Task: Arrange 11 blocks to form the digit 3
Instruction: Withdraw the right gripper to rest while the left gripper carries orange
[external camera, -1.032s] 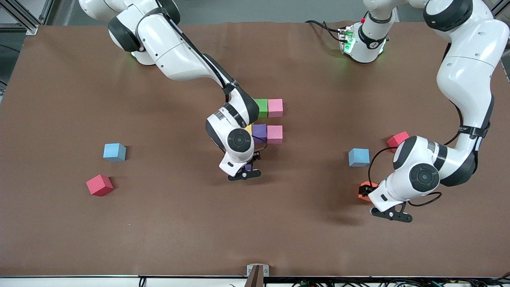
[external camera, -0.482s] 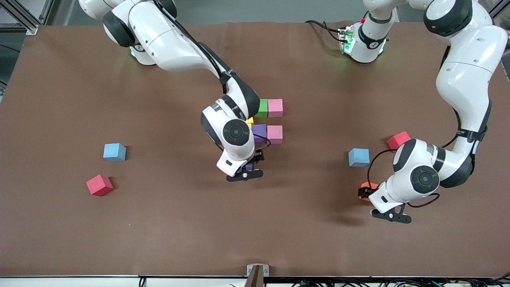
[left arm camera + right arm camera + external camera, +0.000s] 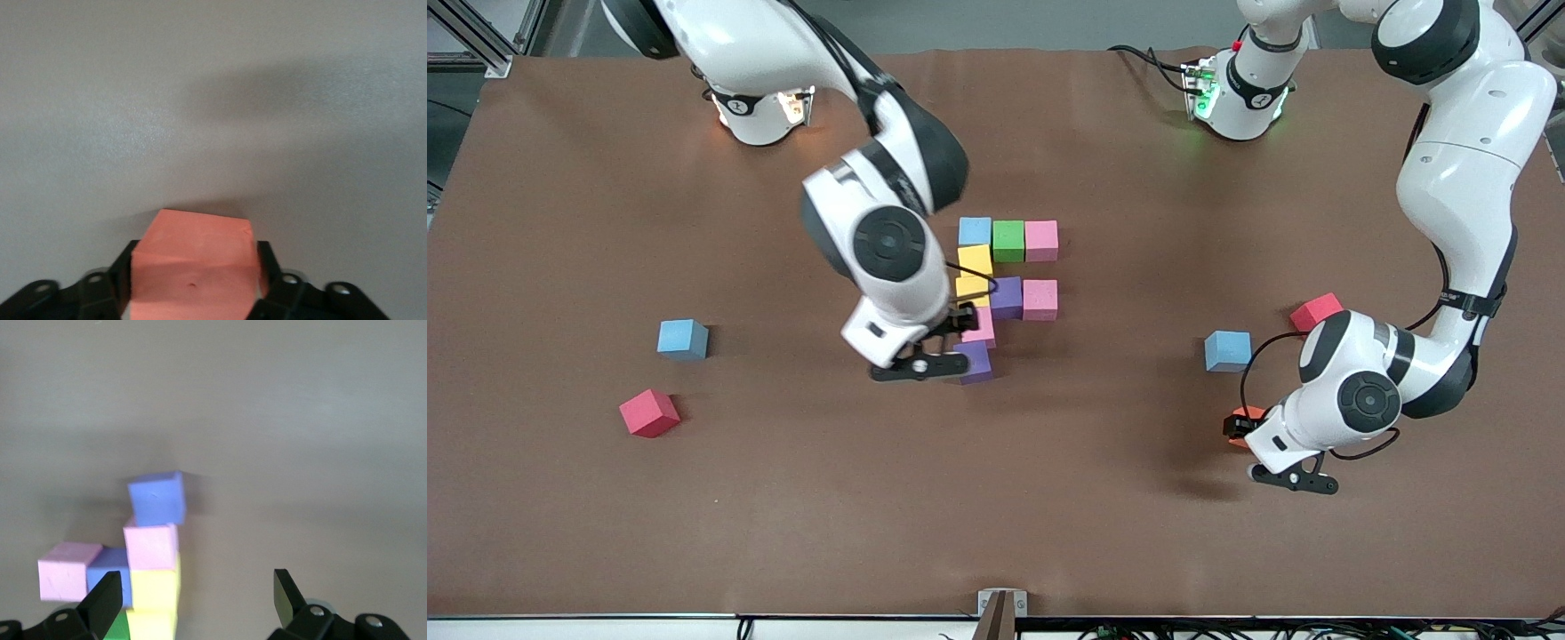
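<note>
Right now I see 9 blocks gathered near the middle of the table (image 3: pixel 605 533). Its top bar runs light blue block (image 3: pixel 975 231), green block (image 3: pixel 1008 240), pink block (image 3: pixel 1041 240). From the light blue one a column comes toward the front camera: yellow block (image 3: pixel 975 260), a 2nd yellow block (image 3: pixel 970 289), a 2nd pink block (image 3: pixel 982 327) and a purple block (image 3: pixel 975 360) at the end, sitting slightly askew. A 2nd purple block (image 3: pixel 1007 297) and a 3rd pink block (image 3: pixel 1040 300) form the middle bar.

My right gripper (image 3: pixel 951 342) hangs above the table beside the column's lower end, jaws wide apart and holding nothing; its wrist view shows the purple end block (image 3: pixel 157 499) clear of both fingers.

My left gripper (image 3: pixel 1240 428) is down near the left arm's end of the table, jaws set against both sides of the orange block (image 3: pixel 193 270).

Loose on the table are 2 more light blue blocks (image 3: pixel 1228 350) (image 3: pixel 683 339) and 2 red cubes (image 3: pixel 1314 311) (image 3: pixel 649 412), one pair toward each end.
</note>
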`<move>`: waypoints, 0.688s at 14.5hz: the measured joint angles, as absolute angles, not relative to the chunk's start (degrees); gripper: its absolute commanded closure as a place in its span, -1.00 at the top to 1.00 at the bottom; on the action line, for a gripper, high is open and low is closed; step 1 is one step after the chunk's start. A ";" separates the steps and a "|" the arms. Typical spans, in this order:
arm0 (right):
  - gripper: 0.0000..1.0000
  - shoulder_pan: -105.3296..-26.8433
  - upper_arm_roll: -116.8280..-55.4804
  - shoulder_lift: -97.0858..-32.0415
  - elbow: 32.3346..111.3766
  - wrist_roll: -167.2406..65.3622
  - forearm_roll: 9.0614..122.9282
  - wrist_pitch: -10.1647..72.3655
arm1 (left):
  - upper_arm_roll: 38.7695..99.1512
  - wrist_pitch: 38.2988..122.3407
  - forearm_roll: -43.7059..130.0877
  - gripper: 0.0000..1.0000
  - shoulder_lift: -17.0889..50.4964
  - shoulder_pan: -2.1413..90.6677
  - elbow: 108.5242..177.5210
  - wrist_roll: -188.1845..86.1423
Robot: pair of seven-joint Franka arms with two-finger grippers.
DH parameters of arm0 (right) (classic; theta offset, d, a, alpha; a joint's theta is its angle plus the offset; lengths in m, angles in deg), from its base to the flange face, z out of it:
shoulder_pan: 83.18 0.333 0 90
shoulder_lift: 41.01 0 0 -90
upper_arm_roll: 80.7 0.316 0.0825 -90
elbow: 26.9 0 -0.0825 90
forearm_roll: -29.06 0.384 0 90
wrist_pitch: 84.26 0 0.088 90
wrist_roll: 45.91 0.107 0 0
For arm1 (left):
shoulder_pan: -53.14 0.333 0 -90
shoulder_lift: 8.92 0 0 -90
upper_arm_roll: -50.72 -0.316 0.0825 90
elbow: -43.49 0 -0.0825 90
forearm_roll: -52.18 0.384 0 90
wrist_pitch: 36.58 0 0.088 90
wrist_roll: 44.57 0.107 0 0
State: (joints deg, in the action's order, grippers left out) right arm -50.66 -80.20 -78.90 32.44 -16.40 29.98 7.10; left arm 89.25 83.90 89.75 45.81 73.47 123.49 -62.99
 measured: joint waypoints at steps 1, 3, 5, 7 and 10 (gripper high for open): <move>1.00 -52.02 -80.19 -76.55 32.86 -16.59 30.01 4.49 | 89.32 83.87 89.75 -0.63 45.73 73.41 123.51 -66.34; 1.00 -54.62 -80.21 -71.57 35.09 -18.05 30.25 1.48 | 89.58 83.85 89.75 -0.73 45.71 72.40 123.61 -74.67; 1.00 -57.82 -80.25 -66.36 38.94 -20.80 31.53 -0.41 | 89.96 83.85 89.75 -0.77 45.65 70.49 123.58 -82.72; 1.00 -60.94 -80.34 -61.64 42.82 -22.30 32.33 -0.99 | 91.14 83.85 89.74 -0.89 45.55 68.92 123.53 -92.32; 1.00 -65.67 -80.46 -55.84 47.93 -26.72 32.39 -1.11 | 92.93 83.85 89.73 -0.93 45.35 65.90 123.53 -108.85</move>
